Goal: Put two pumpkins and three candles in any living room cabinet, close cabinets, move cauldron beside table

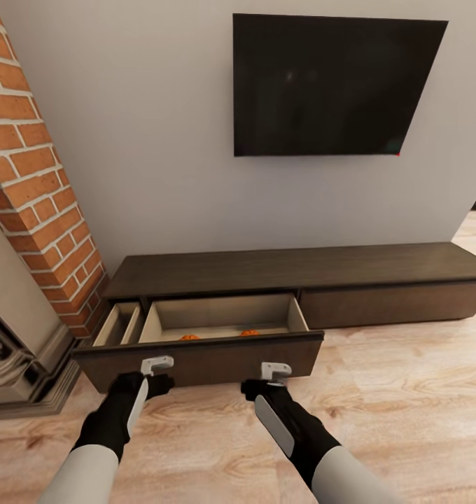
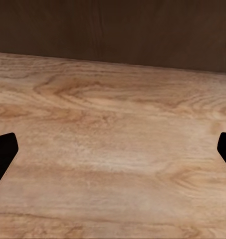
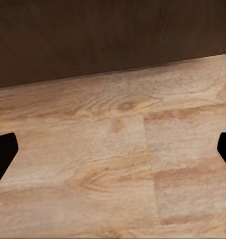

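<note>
Dark brown cabinet (image 1: 294, 269) with beige-lined drawer (image 1: 224, 315), orange pumpkins (image 1: 190, 337), red brick chimney (image 1: 42, 182), black screen (image 1: 329, 84)

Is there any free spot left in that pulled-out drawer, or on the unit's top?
The drawer has bare beige floor behind the two pumpkins, which sit at its front edge. The cabinet top is bare along its length. Crowded spot: the drawer front, where the left tool and right tool sit.

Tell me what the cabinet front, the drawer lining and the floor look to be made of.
Cabinet: dark brown wood or veneer, matte, faint grain on top. Open drawer lining: pale beige board, smooth and plain, possibly laminate. Floor: light wood planks, slightly glossy, with clear grain swirls and plank seams in both wrist views.
</note>
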{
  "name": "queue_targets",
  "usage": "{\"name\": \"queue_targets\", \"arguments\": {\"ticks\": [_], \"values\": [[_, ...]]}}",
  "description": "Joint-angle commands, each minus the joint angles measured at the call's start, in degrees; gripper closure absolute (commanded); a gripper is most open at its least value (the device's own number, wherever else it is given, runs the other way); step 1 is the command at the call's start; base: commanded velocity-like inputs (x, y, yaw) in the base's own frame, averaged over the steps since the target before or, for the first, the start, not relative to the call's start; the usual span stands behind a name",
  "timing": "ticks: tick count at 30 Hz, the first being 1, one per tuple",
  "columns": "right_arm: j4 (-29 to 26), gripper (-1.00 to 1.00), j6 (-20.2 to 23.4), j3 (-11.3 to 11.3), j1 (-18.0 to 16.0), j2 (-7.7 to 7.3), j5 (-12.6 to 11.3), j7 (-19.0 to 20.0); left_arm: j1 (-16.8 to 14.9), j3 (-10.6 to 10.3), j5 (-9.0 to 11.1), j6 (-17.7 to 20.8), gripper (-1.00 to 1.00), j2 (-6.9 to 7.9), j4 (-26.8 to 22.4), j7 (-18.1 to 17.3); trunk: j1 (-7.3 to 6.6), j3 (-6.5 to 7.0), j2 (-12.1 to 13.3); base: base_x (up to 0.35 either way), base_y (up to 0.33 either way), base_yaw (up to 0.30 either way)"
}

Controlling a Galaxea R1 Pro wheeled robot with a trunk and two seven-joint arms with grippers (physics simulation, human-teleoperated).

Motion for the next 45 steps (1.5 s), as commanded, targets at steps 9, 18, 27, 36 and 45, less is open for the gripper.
{"name": "queue_targets", "arguments": {"ticks": [9,18,27,36,45], "values": [[0.79,-1.0,-6.41,4.43,0.02,0.0,4.2,-0.07,0.0,-0.01,-0.07,-7.79,-1.0,0.25,4.88,0.08,1.98,-1.62,-3.62,0.0,0.0,0.0],[4.31,-1.0,-16.9,4.99,0.34,0.0,4.31,0.3,0.0,0.04,0.04,-13.72,-1.0,0.35,5.62,0.09,3.96,-3.24,-7.23,0.0,0.0,0.0],[8.27,-1.0,-26.57,5.18,0.35,0.0,4.33,0.38,0.0,0.4,0.02,-24.31,-1.0,0.38,10.61,2.75,5.94,-4.85,-10.84,0.0,0.0,0.0],[11.34,-1.0,-39.03,5.8,0.35,0.0,4.35,0.29,0.0,0.33,0.03,-29.16,-1.0,0.38,11.57,5.14,7.91,-6.47,-14.45,0.0,0.0,0.0],[13.14,-1.0,-40.69,15.17,0.35,0.0,4.2,0.29,0.08,0.35,0.02,-34.32,-1.0,0.39,14.14,5.11,9.89,-8.08,-18.06,0.0,0.0,0.0]]}}
